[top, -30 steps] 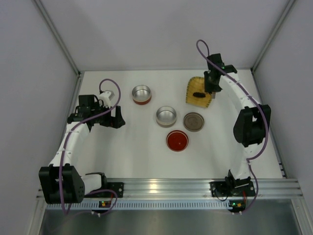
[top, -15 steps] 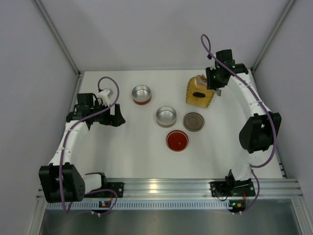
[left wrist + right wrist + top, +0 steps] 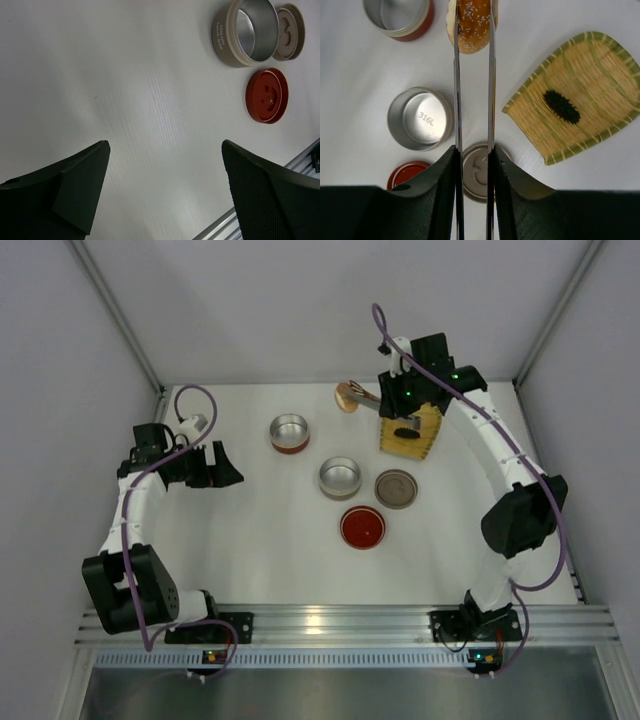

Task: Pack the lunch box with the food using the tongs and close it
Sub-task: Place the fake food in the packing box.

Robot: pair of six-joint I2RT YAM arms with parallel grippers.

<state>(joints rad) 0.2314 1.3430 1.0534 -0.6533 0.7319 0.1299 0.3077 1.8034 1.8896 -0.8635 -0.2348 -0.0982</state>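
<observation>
My right gripper is shut on the slim metal tongs. The tongs' tips pinch the rounded orange chunk, speckled with seeds, in the air between the woven tray and the red tin. The black piece lies on the yellow woven tray. The lunch box stands open as a red tin and a grey tin, both without food. My left gripper hangs open over bare table at the left.
A grey lid and a red lid lie flat near the grey tin. White walls close in the table on three sides. The aluminium rail runs along the near edge.
The right arm has lifted off the woven tray and swung left, carrying the orange chunk in the tongs. The left arm has shifted only slightly towards the left wall.
</observation>
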